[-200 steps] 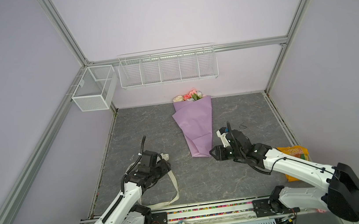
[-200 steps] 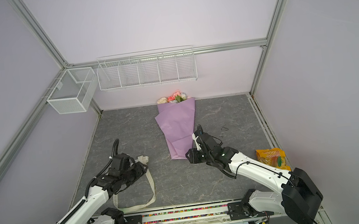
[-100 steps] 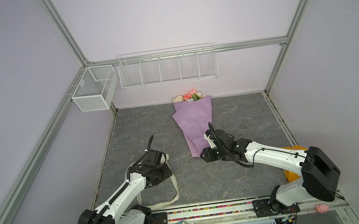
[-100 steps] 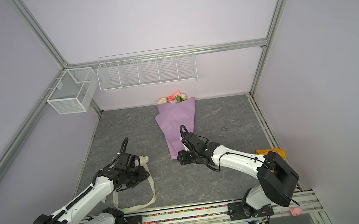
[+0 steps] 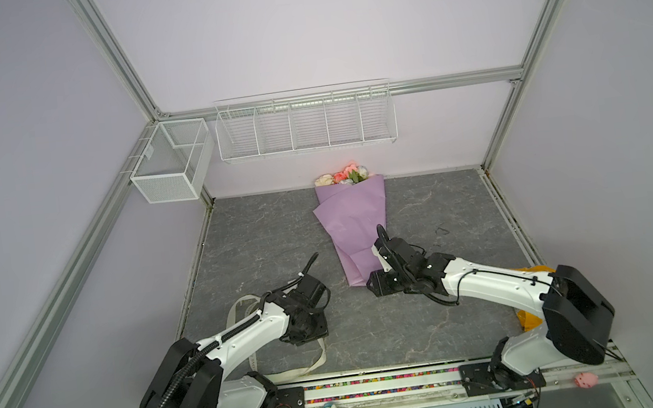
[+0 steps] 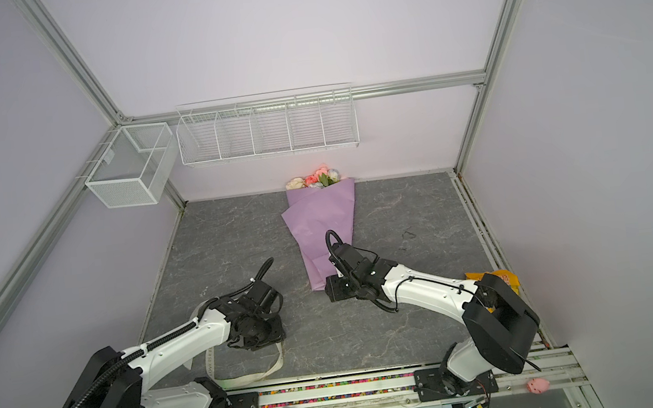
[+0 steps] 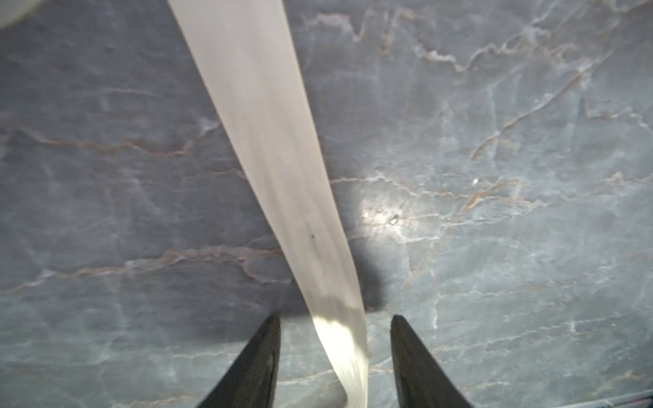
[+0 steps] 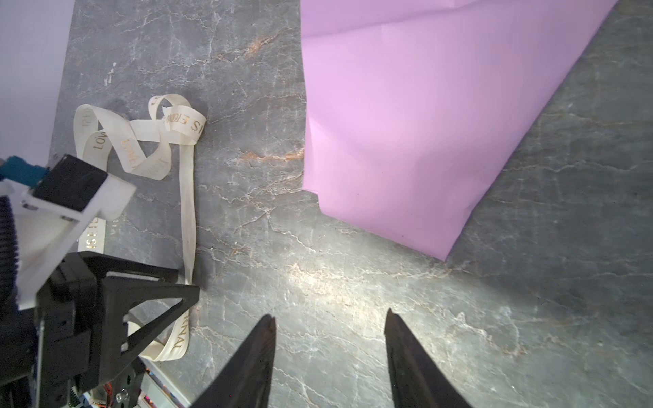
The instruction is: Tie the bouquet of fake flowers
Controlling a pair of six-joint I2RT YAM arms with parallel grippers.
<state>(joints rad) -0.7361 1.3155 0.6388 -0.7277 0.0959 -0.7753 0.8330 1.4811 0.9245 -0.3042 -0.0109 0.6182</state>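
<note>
Probably light and crushable; best pinching the bouquet (image 5: pixel 354 227) by its narrow wrapped end. Seeing left gripper (image 7: pixel 335 318) spread astride ribbon (image 7: pixel 268 141), right gripper (image 8: pixel 328 314) spread, empty.

The ribbon (image 5: pixel 302 370) lies left of the bouquet (image 5: pixel 354 227)

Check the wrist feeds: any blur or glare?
Left wrist view: ribbon soft and smeared, a glare spot on the tabletop beside it. Right wrist view: sharp, ribbon lettering legible, a milder bright patch ahead of the right tool.
</note>
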